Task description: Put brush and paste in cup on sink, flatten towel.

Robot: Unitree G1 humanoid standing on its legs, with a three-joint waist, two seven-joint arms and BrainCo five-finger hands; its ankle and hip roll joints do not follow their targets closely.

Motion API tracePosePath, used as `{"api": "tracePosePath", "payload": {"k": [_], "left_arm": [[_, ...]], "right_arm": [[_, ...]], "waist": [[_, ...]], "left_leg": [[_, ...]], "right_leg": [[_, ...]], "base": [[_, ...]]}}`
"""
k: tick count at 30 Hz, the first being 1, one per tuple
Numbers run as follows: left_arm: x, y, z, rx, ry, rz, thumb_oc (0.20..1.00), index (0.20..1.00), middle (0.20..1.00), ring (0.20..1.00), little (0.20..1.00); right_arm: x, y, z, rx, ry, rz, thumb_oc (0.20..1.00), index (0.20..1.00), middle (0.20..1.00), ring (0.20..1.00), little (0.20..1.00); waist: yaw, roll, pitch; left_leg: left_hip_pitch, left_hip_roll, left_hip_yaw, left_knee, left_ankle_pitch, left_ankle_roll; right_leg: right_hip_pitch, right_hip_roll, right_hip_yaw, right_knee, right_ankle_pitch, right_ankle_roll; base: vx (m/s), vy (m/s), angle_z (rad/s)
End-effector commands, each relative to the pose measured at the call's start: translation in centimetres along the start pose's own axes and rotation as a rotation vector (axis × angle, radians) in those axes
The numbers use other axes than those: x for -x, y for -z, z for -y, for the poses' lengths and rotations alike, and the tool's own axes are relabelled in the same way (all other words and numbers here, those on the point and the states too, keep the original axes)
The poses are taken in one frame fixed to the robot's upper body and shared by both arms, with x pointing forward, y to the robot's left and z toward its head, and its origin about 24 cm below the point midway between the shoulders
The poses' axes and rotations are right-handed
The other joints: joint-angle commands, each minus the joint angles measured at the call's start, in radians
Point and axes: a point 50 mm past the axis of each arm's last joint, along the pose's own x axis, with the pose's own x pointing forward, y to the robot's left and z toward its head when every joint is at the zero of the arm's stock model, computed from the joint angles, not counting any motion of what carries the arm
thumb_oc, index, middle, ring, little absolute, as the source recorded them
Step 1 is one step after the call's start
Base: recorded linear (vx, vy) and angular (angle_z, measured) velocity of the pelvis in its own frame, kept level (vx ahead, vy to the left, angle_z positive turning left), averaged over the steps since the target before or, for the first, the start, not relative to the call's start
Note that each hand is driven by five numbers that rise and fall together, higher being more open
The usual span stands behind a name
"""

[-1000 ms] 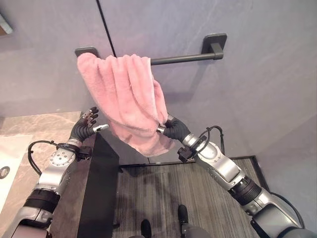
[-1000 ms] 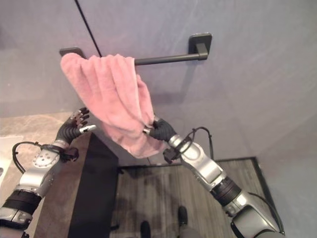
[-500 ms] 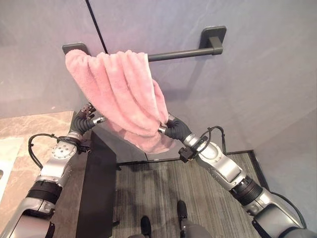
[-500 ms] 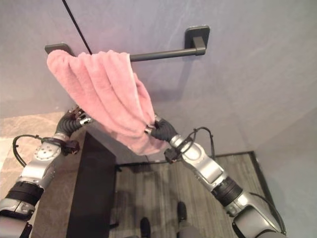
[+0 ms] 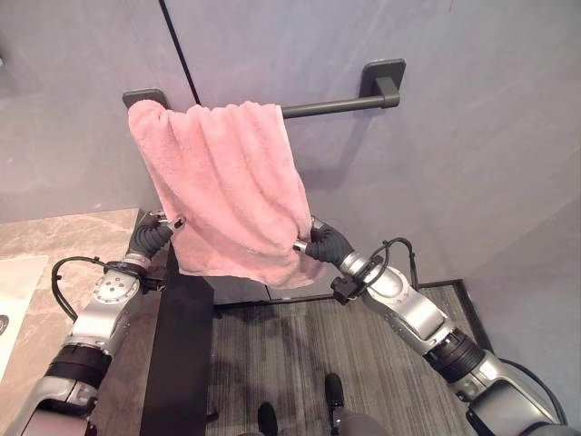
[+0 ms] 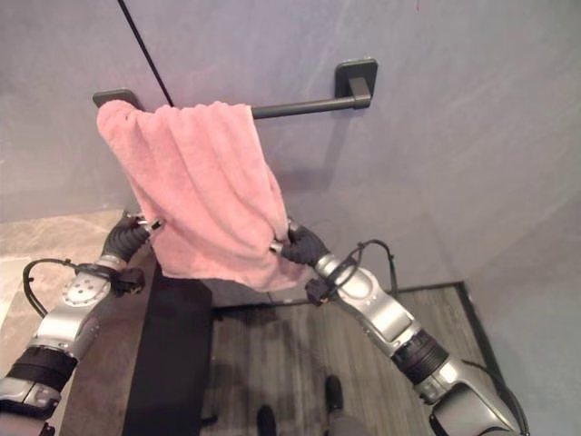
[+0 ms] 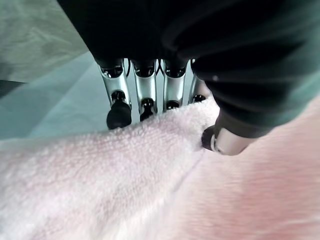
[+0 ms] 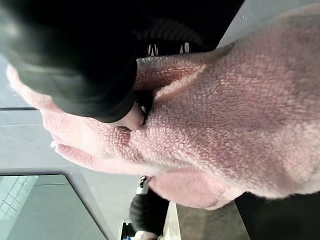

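Robot hand right (image 5: 320, 243) and robot hand left (image 5: 152, 232) each pinch a lower corner of the pink towel (image 5: 227, 191), bunched at the rail's (image 5: 336, 106) left end. Pull unevenly and you drag it off.

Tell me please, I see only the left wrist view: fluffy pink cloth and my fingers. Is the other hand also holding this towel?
Observer: Yes. The right hand is closed on the lower right edge of the fluffy pink terry towel.
Operator: Where does the towel hang?
Observer: Over the left part of a dark metal wall bar; the bar's right part is bare.
Operator: And my left hand, where on the towel is it?
Observer: The left hand pinches the lower left corner, above a marble-patterned beige countertop.
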Motion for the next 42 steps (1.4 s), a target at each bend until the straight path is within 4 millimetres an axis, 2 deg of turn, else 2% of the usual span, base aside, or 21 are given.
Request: {"api": "tracePosePath", "payload": {"k": [1, 6, 9, 12, 13, 16, 18, 19, 20, 21, 22, 24, 25, 27, 28, 29, 30, 31, 34, 38, 42], "left_arm": [[0.5, -4.2, -1.8, -0.044, -0.029, 0.207, 0.2, 0.2, 0.2, 0.2, 0.2], [3.3, -7.7, -1.2, 0.091, -0.037, 0.454, 0.2, 0.2, 0.2, 0.2, 0.2], [4.3, -7.2, -0.4, 0.152, -0.028, 0.471, 0.2, 0.2, 0.2, 0.2, 0.2], [4.6, -4.6, 0.8, 0.2, -0.01, 0.37, 0.2, 0.2, 0.2, 0.2, 0.2], [4.5, -2.1, 1.7, 0.219, 0.002, 0.256, 0.2, 0.2, 0.2, 0.2, 0.2], [4.7, -0.6, 1.8, 0.181, 0.001, 0.181, 0.2, 0.2, 0.2, 0.2, 0.2], [4.9, 2.3, 2.5, 0.119, 0.02, 0.035, 0.2, 0.2, 0.2, 0.2, 0.2], [4.9, 2.3, 2.5, 0.118, 0.02, 0.036, 0.2, 0.2, 0.2, 0.2, 0.2], [4.7, 3.4, 2.7, 0.006, 0.04, -0.031, 0.2, 0.2, 0.2, 0.2, 0.2], [4.7, 3.4, 2.7, 0.005, 0.04, -0.031, 0.2, 0.2, 0.2, 0.2, 0.2], [4.2, 1.6, 2.4, -0.041, 0.061, 0.041, 0.2, 0.2, 0.2, 0.2, 0.2], [3.8, 0.1, 2.6, 0.02, 0.063, 0.109, 0.2, 0.2, 0.2, 0.2, 0.2], [3.4, -2.2, 2.2, 0.084, 0.023, 0.222, 0.2, 0.2, 0.2, 0.2, 0.2], [3.4, -3.0, 2.1, 0.091, 0.014, 0.26, 0.2, 0.2, 0.2, 0.2, 0.2], [3.5, -4.8, 2.0, 0.111, 0.003, 0.347, 0.2, 0.2, 0.2, 0.2, 0.2], [3.5, -5.6, 2.0, 0.132, -0.009, 0.391, 0.2, 0.2, 0.2, 0.2, 0.2], [3.6, -5.6, 2.0, 0.132, -0.01, 0.391, 0.2, 0.2, 0.2, 0.2, 0.2], [3.8, -7.1, 2.2, 0.177, -0.012, 0.47, 0.2, 0.2, 0.2, 0.2, 0.2], [4.1, -8.5, 3.3, 0.257, -0.003, 0.556, 0.2, 0.2, 0.2, 0.2, 0.2], [4.1, -6.6, 4.1, 0.204, 0.004, 0.468, 0.2, 0.2, 0.2, 0.2, 0.2], [4.3, -1.3, 5.3, 0.228, 0.016, 0.216, 0.2, 0.2, 0.2, 0.2, 0.2]], "right_arm": [[0.3, -3.9, 0.7, 0.043, 0.032, 0.211, 0.2, 0.2, 0.2, 0.2, 0.2], [1.2, -7.1, 1.1, 0.035, 0.049, 0.382, 0.222, 0.222, 0.222, 0.222, 0.222], [1.7, -7.8, 0.9, 0.019, 0.037, 0.427, 0.256, 0.256, 0.256, 0.256, 0.256], [1.9, -6.4, 0.7, 0.002, 0.035, 0.373, 0.31, 0.31, 0.31, 0.31, 0.31], [1.8, -4.6, 0.7, -0.011, 0.052, 0.291, 0.307, 0.307, 0.307, 0.307, 0.307], [2.1, -3.4, 0.7, -0.029, 0.073, 0.24, 0.256, 0.256, 0.256, 0.256, 0.256], [2.2, -1.0, 0.5, -0.053, 0.091, 0.138, 0.2, 0.2, 0.2, 0.2, 0.2], [2.2, -1.0, 0.5, -0.053, 0.092, 0.137, 0.2, 0.2, 0.2, 0.2, 0.2], [2.0, 1.1, 0.6, -0.054, 0.138, 0.043, 0.2, 0.2, 0.2, 0.2, 0.2], [2.0, 1.1, 0.6, -0.053, 0.138, 0.044, 0.2, 0.2, 0.2, 0.2, 0.2], [1.8, 0.2, 1.1, -0.025, 0.147, 0.073, 0.2, 0.2, 0.2, 0.2, 0.2], [1.4, -1.2, 1.2, -0.056, 0.141, 0.14, 0.2, 0.2, 0.2, 0.2, 0.2], [0.9, -3.6, 1.6, -0.025, 0.142, 0.244, 0.2, 0.2, 0.2, 0.2, 0.2], [0.9, -4.3, 1.7, -0.022, 0.146, 0.278, 0.2, 0.2, 0.2, 0.2, 0.2], [1.0, -5.8, 1.8, -0.004, 0.149, 0.344, 0.2, 0.2, 0.2, 0.2, 0.2], [1.1, -6.8, 1.9, 0.011, 0.151, 0.388, 0.2, 0.2, 0.2, 0.2, 0.2], [1.1, -6.8, 1.9, 0.011, 0.151, 0.388, 0.2, 0.2, 0.2, 0.2, 0.2], [1.4, -8.2, 2.1, 0.036, 0.16, 0.45, 0.2, 0.2, 0.2, 0.2, 0.2], [2.2, -9.8, 2.4, 0.06, 0.2, 0.545, 0.2, 0.2, 0.2, 0.2, 0.2], [2.9, -8.0, 2.9, 0.051, 0.248, 0.468, 0.2, 0.2, 0.2, 0.2, 0.2], [3.9, -3.9, 3.1, -0.03, 0.299, 0.299, 0.2, 0.2, 0.2, 0.2, 0.2]], "waist": [[0.003, -0.034, -0.044], [0.02, -0.042, -0.056], [0.025, -0.043, -0.063], [0.027, -0.041, -0.067], [0.026, -0.039, -0.068], [0.029, -0.038, -0.07], [0.027, -0.034, -0.071], [0.027, -0.034, -0.071], [0.027, -0.029, -0.072], [0.028, -0.029, -0.071], [0.029, -0.029, -0.073], [0.027, -0.031, -0.079], [0.032, -0.036, -0.087], [0.033, -0.037, -0.087], [0.033, -0.038, -0.089], [0.033, -0.039, -0.091], [0.033, -0.039, -0.091], [0.032, -0.04, -0.094], [0.025, -0.043, -0.097], [0.018, -0.042, -0.095], [0.011, -0.039, -0.091]], "left_leg": [[0.01, -0.018, -0.02, 0.005, 0.012, -0.006], [0.039, -0.023, -0.033, 0.005, 0.0, -0.003], [0.055, -0.025, -0.037, 0.005, -0.005, -0.003], [0.063, -0.027, -0.039, 0.005, -0.005, 0.0], [0.066, -0.027, -0.039, 0.005, -0.003, 0.001], [0.069, -0.027, -0.04, 0.005, -0.003, 0.002], [0.071, -0.026, -0.041, 0.005, 0.0, 0.002], [0.071, -0.026, -0.042, 0.005, 0.0, 0.002], [0.072, -0.026, -0.043, 0.005, 0.003, 0.002], [0.073, -0.026, -0.043, 0.005, 0.003, 0.001], [0.075, -0.025, -0.045, 0.005, 0.003, 0.001], [0.078, -0.025, -0.047, 0.005, 0.002, 0.001], [0.08, -0.026, -0.05, 0.005, 0.001, 0.001], [0.082, -0.026, -0.051, 0.005, 0.0, 0.001], [0.083, -0.026, -0.053, 0.005, -0.001, 0.002], [0.083, -0.027, -0.053, 0.005, -0.002, 0.002], [0.083, -0.027, -0.054, 0.005, -0.002, 0.002], [0.085, -0.027, -0.054, 0.005, -0.003, 0.003], [0.088, -0.026, -0.052, 0.005, -0.008, 0.003], [0.088, -0.026, -0.049, 0.005, -0.008, 0.003], [0.094, -0.026, -0.044, 0.005, -0.01, 0.008]], "right_leg": [[0.12, -0.073, -0.008, 0.005, -0.09, 0.09], [0.162, -0.074, -0.02, 0.005, -0.11, 0.084], [0.185, -0.075, -0.026, 0.005, -0.121, 0.08], [0.194, -0.074, -0.032, 0.005, -0.124, 0.077], [0.196, -0.074, -0.035, 0.005, -0.124, 0.077], [0.201, -0.073, -0.038, 0.005, -0.125, 0.076], [0.206, -0.073, -0.042, 0.005, -0.124, 0.075], [0.207, -0.073, -0.042, 0.005, -0.125, 0.075], [0.21, -0.071, -0.044, 0.005, -0.122, 0.074], [0.21, -0.071, -0.044, 0.005, -0.122, 0.074], [0.213, -0.07, -0.046, 0.005, -0.122, 0.073], [0.217, -0.07, -0.048, 0.005, -0.123, 0.072], [0.221, -0.07, -0.05, 0.005, -0.124, 0.071], [0.223, -0.07, -0.051, 0.005, -0.125, 0.07], [0.225, -0.07, -0.051, 0.005, -0.127, 0.07], [0.224, -0.07, -0.051, 0.005, -0.128, 0.069], [0.224, -0.07, -0.051, 0.005, -0.128, 0.069], [0.225, -0.07, -0.05, 0.005, -0.129, 0.068], [0.225, -0.068, -0.048, 0.006, -0.131, 0.065], [0.224, -0.069, -0.047, 0.009, -0.128, 0.066], [0.225, -0.071, -0.046, 0.009, -0.126, 0.067]], "base": [[0.04, -0.006, 0.12], [0.03, -0.016, 0.1], [0.01, -0.016, 0.09], [-0.01, -0.006, 0.13], [0.0, 0.0, 0.0], [0.0, 0.0, 0.0], [0.0, 0.0, 0.0], [0.0, 0.0, 0.0], [0.0, 0.0, 0.0], [0.0, 0.0, 0.0], [0.0, 0.0, 0.0], [0.0, -0.016, 0.03], [0.0, -0.016, 0.06], [0.0, -0.014, 0.06], [0.0, -0.016, 0.03], [0.0, -0.013, 0.04], [0.01, -0.006, 0.12], [0.01, -0.005, 0.12], [0.0, -0.003, 0.03], [0.01, -0.001, -0.02], [0.0, 0.0, 0.0]]}}
